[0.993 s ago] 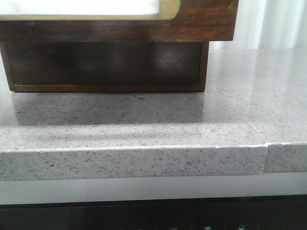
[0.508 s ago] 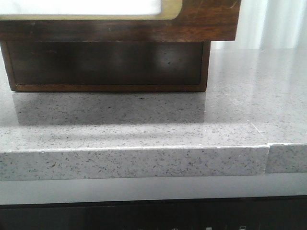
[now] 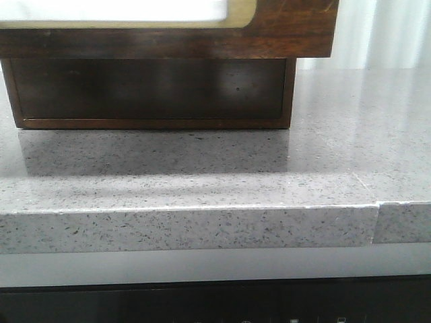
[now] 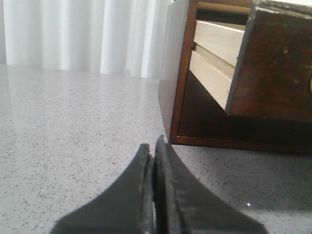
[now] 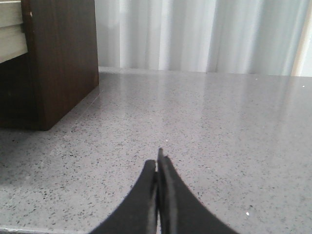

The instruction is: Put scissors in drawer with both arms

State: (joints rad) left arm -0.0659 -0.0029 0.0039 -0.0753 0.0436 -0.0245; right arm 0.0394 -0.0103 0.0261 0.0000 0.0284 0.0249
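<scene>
two black grippers, left gripper (image 4: 152, 146) and right gripper (image 5: 158, 158), are pressed closed on nothing above the speckled grey stone counter (image 3: 202, 161). the wide dark brown wooden drawer (image 4: 273, 63) stands pulled out of its dark wooden cabinet (image 3: 148, 94). risk: pushing the drawer in unloaded, since the scissors appear nowhere; the drawer's inside is cut off.

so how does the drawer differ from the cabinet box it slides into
The drawer is pulled out, overhanging the counter, while the cabinet box sits on the counter. The drawer has pale wooden sides; the cabinet box has dark sides. Both share a dark brown wood finish in front.
</scene>
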